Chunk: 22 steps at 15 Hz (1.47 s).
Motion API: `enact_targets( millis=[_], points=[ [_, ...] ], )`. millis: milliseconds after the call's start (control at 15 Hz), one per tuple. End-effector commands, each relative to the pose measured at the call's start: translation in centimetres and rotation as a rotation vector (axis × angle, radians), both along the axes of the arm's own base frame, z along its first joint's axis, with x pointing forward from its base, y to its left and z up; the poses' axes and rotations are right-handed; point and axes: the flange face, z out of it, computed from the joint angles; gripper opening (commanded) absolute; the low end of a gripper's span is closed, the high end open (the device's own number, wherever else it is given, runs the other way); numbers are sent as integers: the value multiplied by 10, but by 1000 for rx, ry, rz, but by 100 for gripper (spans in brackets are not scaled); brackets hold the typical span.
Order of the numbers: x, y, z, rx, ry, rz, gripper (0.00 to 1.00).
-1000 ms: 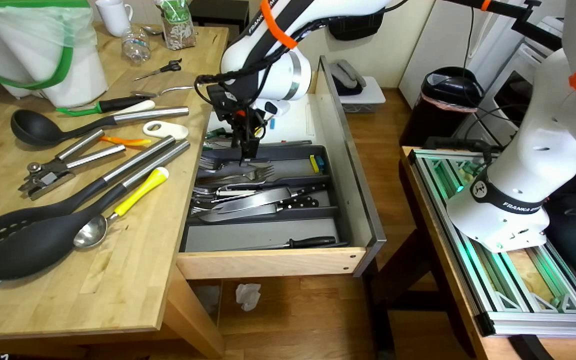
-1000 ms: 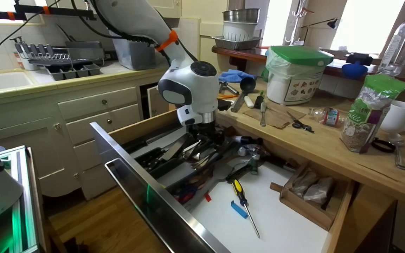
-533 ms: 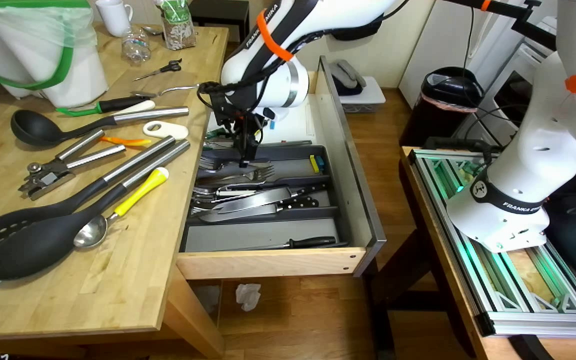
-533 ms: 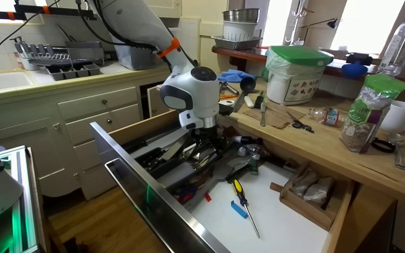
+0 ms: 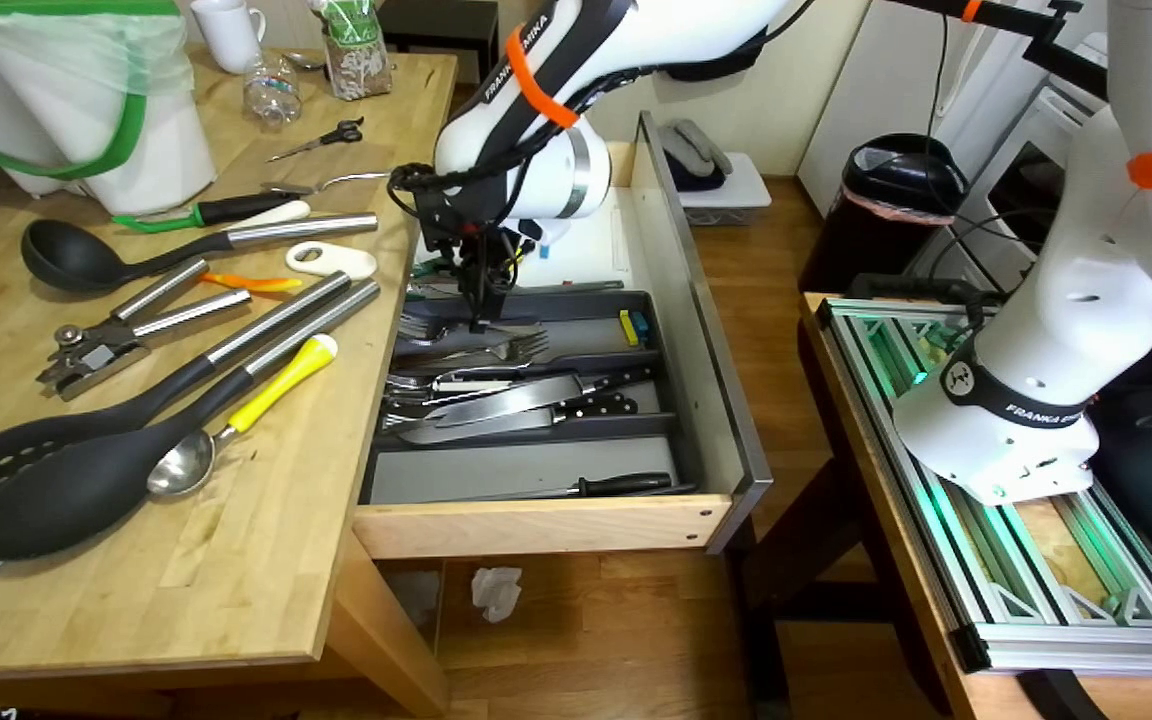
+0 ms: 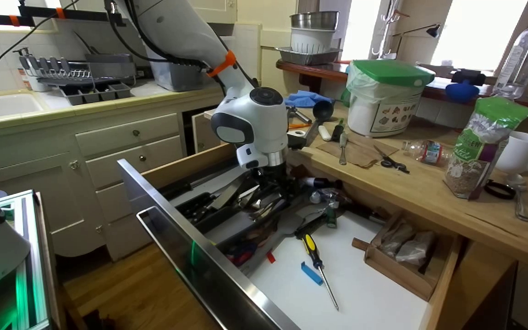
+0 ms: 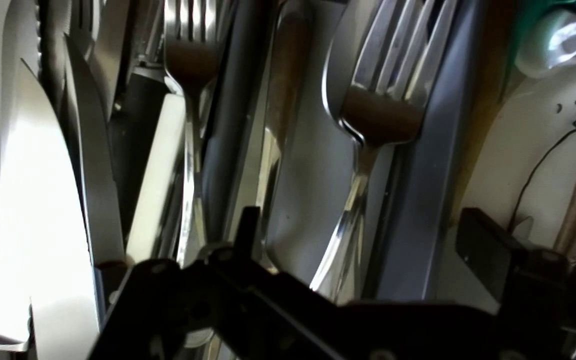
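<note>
Seemingly wooden floor, busy tabletop

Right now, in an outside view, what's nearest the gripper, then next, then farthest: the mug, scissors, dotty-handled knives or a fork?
1. Fork: in the tray, below the gripper.
2. Dotty-handled knives: same tray, past a divider.
3. Scissors: up on the tabletop.
4. White mug: beyond them, same tabletop.
</note>
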Motion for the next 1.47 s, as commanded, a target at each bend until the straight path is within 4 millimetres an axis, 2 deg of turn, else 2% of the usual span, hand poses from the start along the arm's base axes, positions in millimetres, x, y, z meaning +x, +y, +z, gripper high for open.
enact_targets(
  millis=[0, 400, 1000, 1400],
  points=[
    [1, 1, 0, 0, 1, 3, 100],
    [0, 0, 0, 0, 0, 4, 100],
    [-9, 35, -10, 36, 11, -22, 100],
    [-15, 38, -14, 40, -30, -53, 100]
  ],
)
